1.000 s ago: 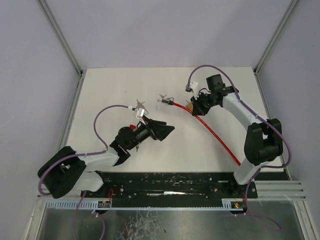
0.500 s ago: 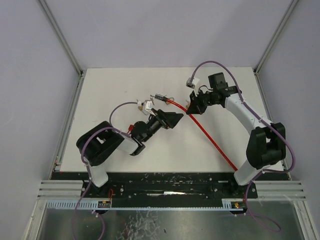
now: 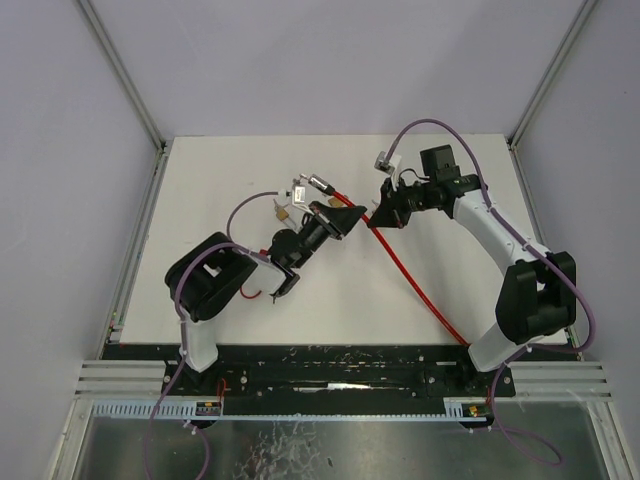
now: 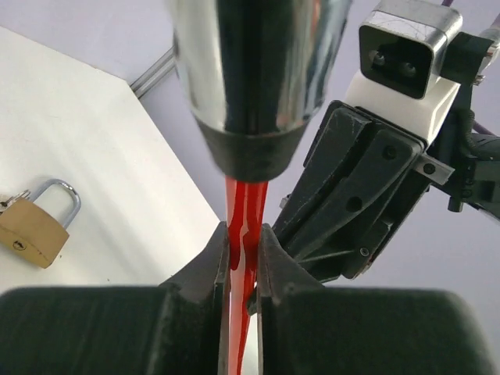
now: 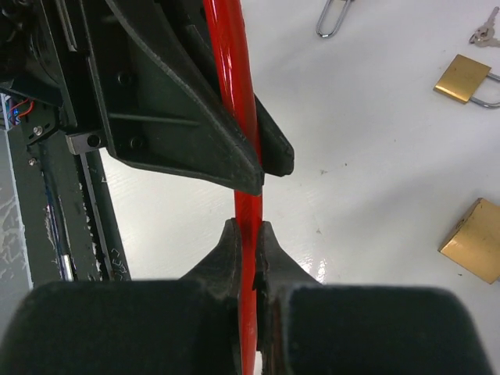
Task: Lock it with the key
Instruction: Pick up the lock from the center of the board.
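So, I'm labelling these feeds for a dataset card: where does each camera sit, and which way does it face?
Top external: above and behind the bases, looking down on the table; the whole robot shows.
Left wrist: on the left arm, looking along the left gripper, which is shut on the red cable.
Right wrist: on the right arm, looking along the right gripper, which clamps the same cable.
Shared: every view shows the cable; each wrist view also shows the other gripper.

No legible text, label or number anywhere.
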`<state>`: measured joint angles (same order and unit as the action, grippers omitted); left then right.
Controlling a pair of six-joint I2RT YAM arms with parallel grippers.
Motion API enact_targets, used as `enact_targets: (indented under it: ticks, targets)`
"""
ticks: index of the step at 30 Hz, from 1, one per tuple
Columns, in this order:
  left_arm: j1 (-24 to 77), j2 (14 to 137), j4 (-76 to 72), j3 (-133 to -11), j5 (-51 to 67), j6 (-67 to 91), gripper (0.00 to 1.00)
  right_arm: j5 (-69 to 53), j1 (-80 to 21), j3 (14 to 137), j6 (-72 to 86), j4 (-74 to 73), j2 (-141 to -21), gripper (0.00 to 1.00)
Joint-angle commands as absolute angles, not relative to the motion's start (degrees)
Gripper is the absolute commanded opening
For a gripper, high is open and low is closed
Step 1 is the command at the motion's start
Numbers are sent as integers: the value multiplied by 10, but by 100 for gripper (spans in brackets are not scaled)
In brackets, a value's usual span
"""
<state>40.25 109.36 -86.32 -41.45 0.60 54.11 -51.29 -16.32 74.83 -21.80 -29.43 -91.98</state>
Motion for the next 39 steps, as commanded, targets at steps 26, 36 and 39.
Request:
enact_targets:
  ticks: [26, 36, 39]
  targets:
    - [492, 859, -371, -547, -277, 402, 0, -367, -220, 552, -175, 85, -746, 82]
    - [502, 859, -353, -567, -245, 428, 0, -371, -241, 542, -154, 111, -764, 61]
    - [503, 853, -347, -568, -242, 434, 0, -369, -245, 542, -155, 110, -770, 48]
